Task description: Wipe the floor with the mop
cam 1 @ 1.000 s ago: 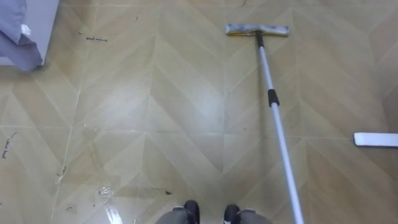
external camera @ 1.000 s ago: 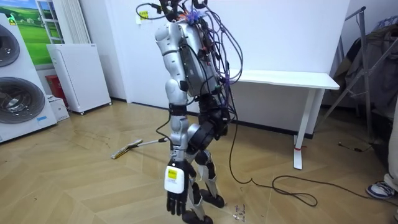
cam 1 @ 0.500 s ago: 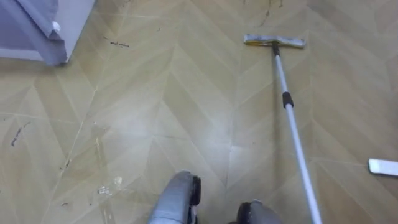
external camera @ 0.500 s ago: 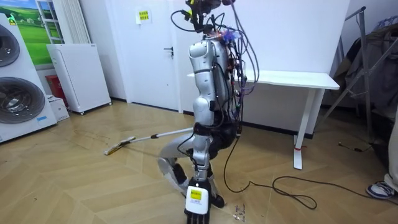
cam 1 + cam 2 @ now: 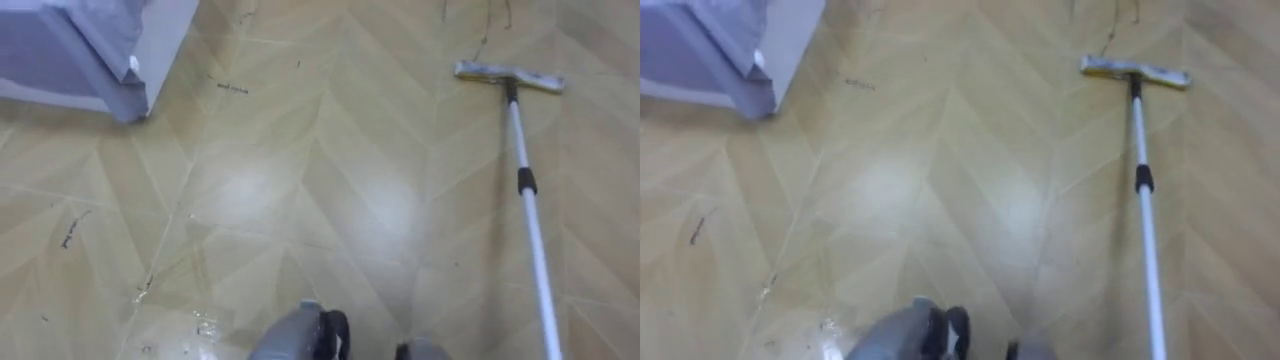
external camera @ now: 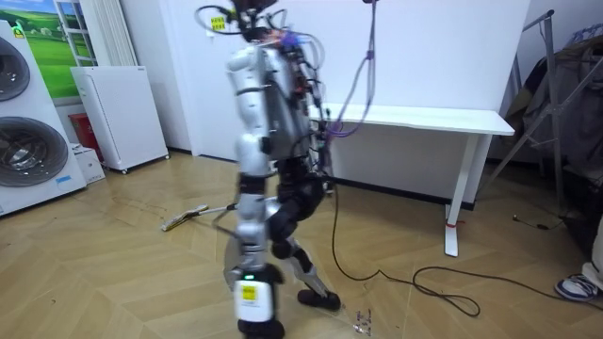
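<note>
A mop rests with its head on the wooden floor ahead and to my right. Its flat grey head point(image 5: 508, 76) points away from me, and its white pole point(image 5: 530, 225) with a black collar runs back toward the lower right. In the room view the mop head point(image 6: 184, 221) rests beyond the robot, toward the room view's left. My right hand holds the mop's pole. My left hand point(image 6: 252, 306) hangs low by my leg on the side near the room camera, fingers pointing down and holding nothing.
A grey-white cabinet corner point(image 5: 100, 60) stands at the upper left. Dark scuffs and a shiny wet patch point(image 5: 200, 325) mark the floor near my feet. The room view has a white desk point(image 6: 433, 118), washing machines point(image 6: 28, 122), a small fridge point(image 6: 118, 113) and a floor cable point(image 6: 443, 282).
The robot has stepped toward the room view's left, mid-stride with one leg lifted. The eye views have shifted with it. The mop has moved a little forward with it.
</note>
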